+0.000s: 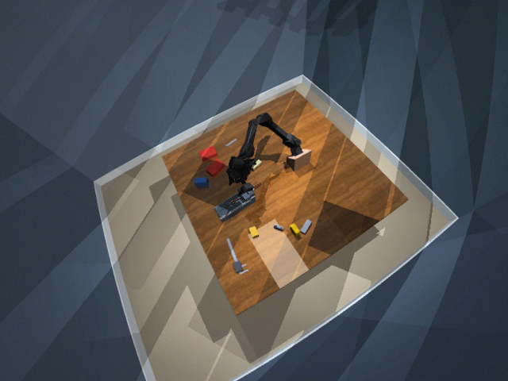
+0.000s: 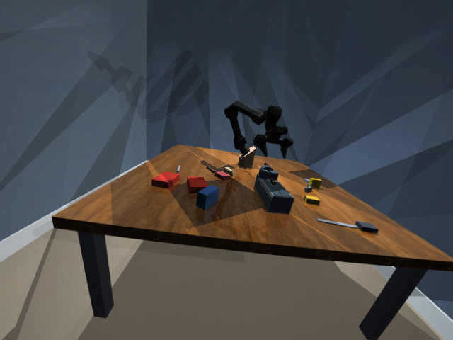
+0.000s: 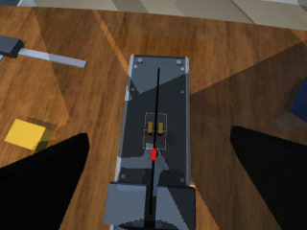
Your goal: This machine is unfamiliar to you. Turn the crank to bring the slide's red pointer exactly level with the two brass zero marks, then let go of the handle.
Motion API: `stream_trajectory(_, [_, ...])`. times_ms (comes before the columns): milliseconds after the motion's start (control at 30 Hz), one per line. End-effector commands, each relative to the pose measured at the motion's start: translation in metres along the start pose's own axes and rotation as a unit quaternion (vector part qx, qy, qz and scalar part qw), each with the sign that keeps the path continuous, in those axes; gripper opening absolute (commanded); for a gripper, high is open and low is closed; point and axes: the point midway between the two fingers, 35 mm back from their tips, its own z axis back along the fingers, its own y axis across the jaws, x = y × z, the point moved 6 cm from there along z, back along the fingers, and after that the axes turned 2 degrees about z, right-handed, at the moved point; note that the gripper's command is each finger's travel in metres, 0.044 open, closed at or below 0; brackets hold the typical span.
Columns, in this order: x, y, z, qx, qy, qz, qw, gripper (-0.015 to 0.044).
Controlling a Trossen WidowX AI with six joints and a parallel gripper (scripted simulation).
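The black two-fingered gripper [image 1: 240,182] [image 2: 274,156] [image 3: 160,136], fingers apart, is risking missing the brown rod-like handle [image 1: 257,186] [image 2: 265,163], at the long grey box-shaped machine's [image 1: 222,212] [image 2: 279,203] [image 3: 170,88] two o'clock from above, through misaligned descent.

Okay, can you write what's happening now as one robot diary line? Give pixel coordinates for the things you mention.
jaws [image 1: 246,189] [image 2: 273,155]: open, empty | place: above machine [image 1: 234,205] [image 2: 273,193] [image 3: 168,91] | red pointer [image 3: 153,153]: off brass marks [image 3: 155,127] | crank: not gripped

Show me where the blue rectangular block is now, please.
In the exterior view, the blue rectangular block stands left of the grey machine, nearest a red block.
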Motion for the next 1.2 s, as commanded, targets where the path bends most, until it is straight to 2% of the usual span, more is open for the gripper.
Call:
stream_trajectory(0, [-0.005,0.003,0.009,-0.006,0.002,-0.006,1.0,0.044])
stream_trajectory(767, [-0.096,0.046,0.083,-0.04,-0.025,-0.035,0.998,0.044])
stream_trajectory(1167, [-0.122,0.047,0.054,-0.04,-0.025,-0.035,0.998,0.044])
